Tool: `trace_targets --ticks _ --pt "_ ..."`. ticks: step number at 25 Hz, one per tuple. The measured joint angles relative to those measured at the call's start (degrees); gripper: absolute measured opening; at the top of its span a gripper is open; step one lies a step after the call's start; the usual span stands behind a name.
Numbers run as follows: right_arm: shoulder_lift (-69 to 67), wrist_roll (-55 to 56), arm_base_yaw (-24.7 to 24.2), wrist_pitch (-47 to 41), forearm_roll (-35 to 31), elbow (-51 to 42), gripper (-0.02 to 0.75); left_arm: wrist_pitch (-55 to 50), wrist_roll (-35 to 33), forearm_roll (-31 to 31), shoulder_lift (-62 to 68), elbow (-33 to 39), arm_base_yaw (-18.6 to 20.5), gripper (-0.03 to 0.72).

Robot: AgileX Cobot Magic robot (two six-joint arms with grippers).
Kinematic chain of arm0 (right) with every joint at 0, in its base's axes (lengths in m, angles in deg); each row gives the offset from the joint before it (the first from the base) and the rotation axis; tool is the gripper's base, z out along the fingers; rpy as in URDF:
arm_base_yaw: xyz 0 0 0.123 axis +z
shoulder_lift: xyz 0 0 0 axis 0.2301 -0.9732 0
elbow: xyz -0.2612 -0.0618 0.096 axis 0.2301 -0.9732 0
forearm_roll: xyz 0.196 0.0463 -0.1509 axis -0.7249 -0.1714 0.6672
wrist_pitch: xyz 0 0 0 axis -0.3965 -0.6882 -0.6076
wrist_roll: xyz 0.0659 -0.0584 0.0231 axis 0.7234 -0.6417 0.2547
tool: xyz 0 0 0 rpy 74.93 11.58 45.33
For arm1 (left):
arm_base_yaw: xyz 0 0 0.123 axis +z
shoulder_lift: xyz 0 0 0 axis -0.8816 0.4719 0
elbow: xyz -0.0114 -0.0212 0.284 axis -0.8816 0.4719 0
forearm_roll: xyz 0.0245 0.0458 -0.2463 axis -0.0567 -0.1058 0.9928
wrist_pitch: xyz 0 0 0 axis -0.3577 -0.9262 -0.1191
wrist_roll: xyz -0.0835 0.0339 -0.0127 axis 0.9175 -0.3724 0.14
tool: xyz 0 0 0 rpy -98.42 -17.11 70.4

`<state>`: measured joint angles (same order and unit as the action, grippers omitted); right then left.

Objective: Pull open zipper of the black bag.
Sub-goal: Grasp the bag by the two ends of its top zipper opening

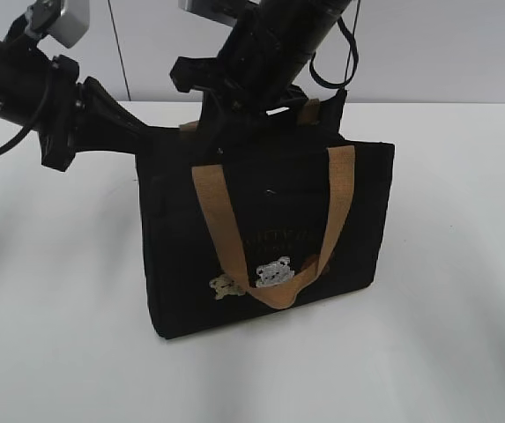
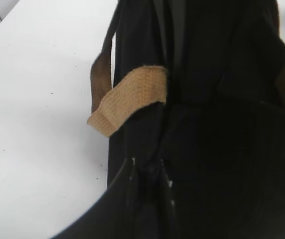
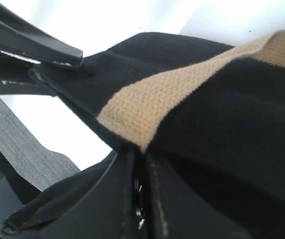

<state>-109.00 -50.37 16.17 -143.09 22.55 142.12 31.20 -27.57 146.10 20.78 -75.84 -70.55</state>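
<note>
While the bag stands upright: both arms meet at its top edge.
Left gripper: comes in from the left, jaws pinching the black fabric at the bag's top left corner.
Black bag: mid-table, on the white table, bear patches facing near.
Tan handle: hangs in a loop down the near face.
Zipper: along the top; a small silver glint shows between the right jaws.
Right gripper: reaches down from the far side, jaws pressed together at the zipper line.

Blk bag, tan straps, white table.
</note>
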Motion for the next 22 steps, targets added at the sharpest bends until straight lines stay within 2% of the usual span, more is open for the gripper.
trace_targets --ticks 4,10,18,22 --pt "0.0 -0.22 0.0 -0.1 -0.06 0.0 0.027 0.06 0.0 -0.31 0.0 -0.19 -0.05 0.052" --pt "0.0 -0.21 -0.05 -0.76 0.56 0.0 0.114 0.3 0.05 -1.04 0.0 -0.19 -0.05 0.052" --pt "0.02 -0.73 -0.45 -1.41 3.08 0.0 0.127 0.57 0.05 -1.48 -0.05 -0.24 0.01 0.052" --pt "0.06 -1.32 -0.56 -0.9 3.19 0.0 0.211 0.63 0.05 -1.52 -0.05 -0.24 0.01 0.052"
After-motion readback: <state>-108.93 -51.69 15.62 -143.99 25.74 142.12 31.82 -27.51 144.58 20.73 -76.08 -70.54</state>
